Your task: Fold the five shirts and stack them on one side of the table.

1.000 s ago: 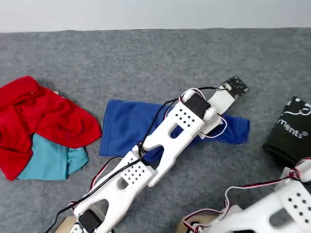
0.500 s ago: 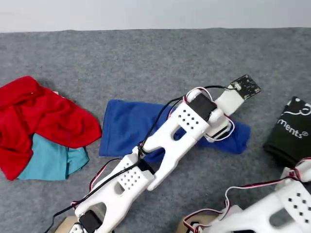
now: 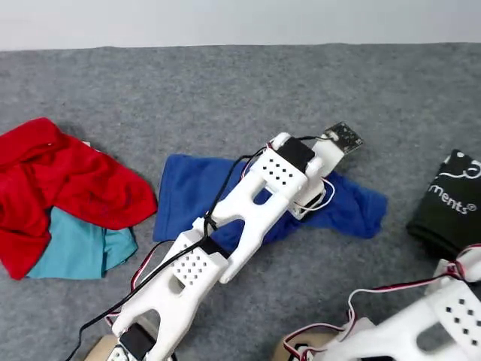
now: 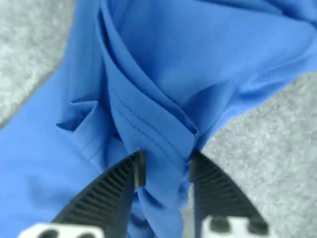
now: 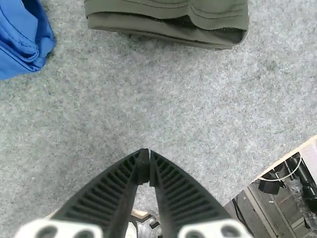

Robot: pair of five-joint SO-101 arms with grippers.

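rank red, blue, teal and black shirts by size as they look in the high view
Crumpled red fabric shirt and spread blue fabric shirt: largest, too alike to rank; the left arm covers part of the blue.
Then teal fabric shirt, partly under the red, and folded black fabric shirt at the edge: also alike.

High view overhead, wrist views close, downward, sharing blue shirt [image 3: 188, 197]

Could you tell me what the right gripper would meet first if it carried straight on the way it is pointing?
Probably bare grey table; the right gripper, shut, aims toward the folded dark shirt beyond, though depth is unclear.
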